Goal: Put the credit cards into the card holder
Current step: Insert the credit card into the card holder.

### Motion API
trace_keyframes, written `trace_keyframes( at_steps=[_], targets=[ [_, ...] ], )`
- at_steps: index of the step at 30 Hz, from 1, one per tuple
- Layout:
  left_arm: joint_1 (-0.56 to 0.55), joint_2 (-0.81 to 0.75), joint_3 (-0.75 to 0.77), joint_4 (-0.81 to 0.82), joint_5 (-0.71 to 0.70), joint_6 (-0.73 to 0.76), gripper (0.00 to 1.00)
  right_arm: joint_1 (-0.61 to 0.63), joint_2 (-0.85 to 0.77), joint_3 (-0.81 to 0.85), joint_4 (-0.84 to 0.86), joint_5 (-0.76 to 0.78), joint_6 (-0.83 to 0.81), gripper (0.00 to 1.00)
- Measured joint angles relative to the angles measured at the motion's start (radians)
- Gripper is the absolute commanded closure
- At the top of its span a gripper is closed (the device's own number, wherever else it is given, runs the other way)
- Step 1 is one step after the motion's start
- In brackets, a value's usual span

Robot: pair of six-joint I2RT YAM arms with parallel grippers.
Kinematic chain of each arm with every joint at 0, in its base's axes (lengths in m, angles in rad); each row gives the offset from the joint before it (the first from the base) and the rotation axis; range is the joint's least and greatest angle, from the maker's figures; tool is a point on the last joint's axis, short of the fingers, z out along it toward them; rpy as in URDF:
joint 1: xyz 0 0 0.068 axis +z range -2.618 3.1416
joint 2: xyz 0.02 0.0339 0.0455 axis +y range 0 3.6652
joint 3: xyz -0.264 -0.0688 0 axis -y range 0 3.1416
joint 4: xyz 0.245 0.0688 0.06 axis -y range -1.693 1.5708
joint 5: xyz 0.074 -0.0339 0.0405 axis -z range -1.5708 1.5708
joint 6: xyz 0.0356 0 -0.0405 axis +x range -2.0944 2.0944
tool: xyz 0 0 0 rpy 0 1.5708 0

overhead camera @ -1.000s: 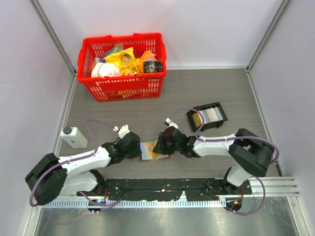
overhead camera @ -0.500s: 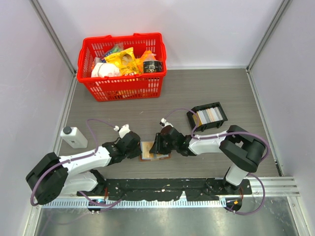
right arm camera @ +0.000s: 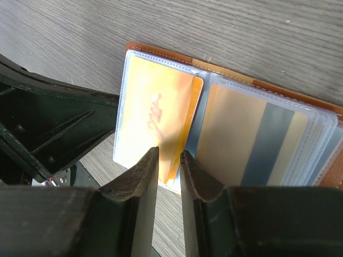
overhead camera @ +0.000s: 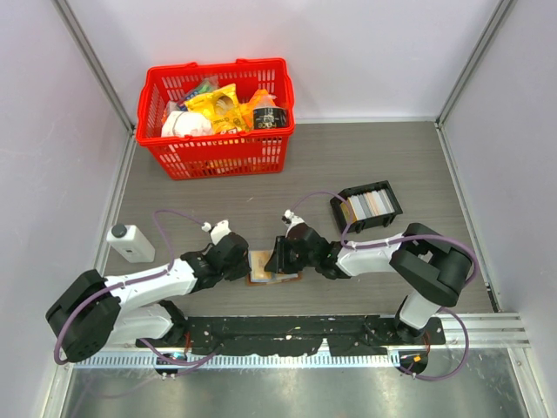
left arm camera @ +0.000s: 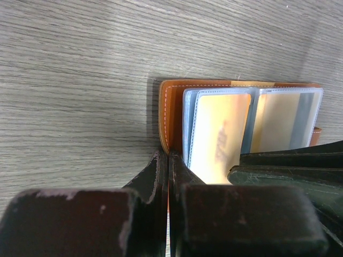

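Card going into holder, mid-task.
Card holder (overhead camera: pixel 264 267) lies open on the table (overhead camera: pixel 348 165) between the arms; left gripper (left arm camera: pixel 169 176) is clamped on its brown edge, right gripper (right arm camera: pixel 169 176) is slightly open at the edge of a yellow-orange card (right arm camera: pixel 158 126) partway into a clear sleeve. More credit cards (overhead camera: pixel 369 203) remain in the black tray (overhead camera: pixel 338 209). Wrist views show sleeves and grips; only the top view shows tray and red basket (overhead camera: pixel 218 148).
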Motion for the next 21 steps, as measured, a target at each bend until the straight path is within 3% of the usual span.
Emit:
trace_keyframes(
  at_steps=[4,12,21],
  targets=[
    [0.0,-0.003,0.001,-0.004,0.0,0.004,1.0,0.0,-0.027,0.0,-0.026,0.039,-0.011,0.67],
    [0.0,-0.063,0.001,-0.078,0.003,0.036,1.0,-0.019,-0.282,0.017,-0.203,0.223,-0.071,0.66],
    [0.0,-0.092,0.05,-0.136,0.043,0.109,1.0,-0.05,-0.293,0.012,-0.402,0.32,-0.061,0.66]
  ],
)
